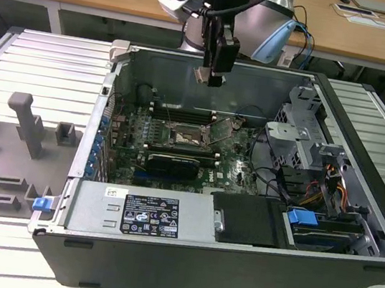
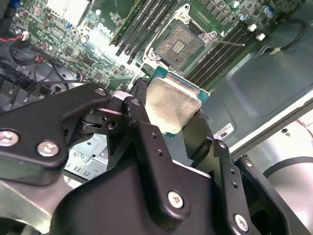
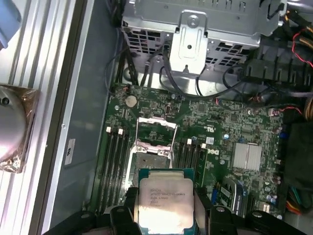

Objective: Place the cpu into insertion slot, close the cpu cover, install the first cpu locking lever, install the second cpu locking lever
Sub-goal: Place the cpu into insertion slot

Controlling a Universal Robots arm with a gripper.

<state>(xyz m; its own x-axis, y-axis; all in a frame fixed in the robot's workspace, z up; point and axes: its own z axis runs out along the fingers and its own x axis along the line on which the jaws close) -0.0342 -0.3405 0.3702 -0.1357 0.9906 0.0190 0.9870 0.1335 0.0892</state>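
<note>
Chip in the air, hanging over the open case!
The big grey computer case [image 1: 231,273] lies open on the slatted surface [image 1: 38,63], green board [image 3: 220,122] exposed. The insertion slot [image 2: 177,45] sits bare, a dark centre in a silver rim, with the cpu cover [image 3: 155,131] standing up on its hinge. Above, well clear of the board, the pincer [image 1: 213,78] is clamped on the cpu [image 3: 165,200]: flat, square, with a pale silvery top and a green edge peeking out.

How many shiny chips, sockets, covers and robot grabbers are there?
Pale silvery square chip, the cpu: 1
Square dark-centred insertion slot with silver rim: 1
Thin silvery hinged frame plate, the cpu cover: 1
Black gripper: 1
Total: 4
</note>
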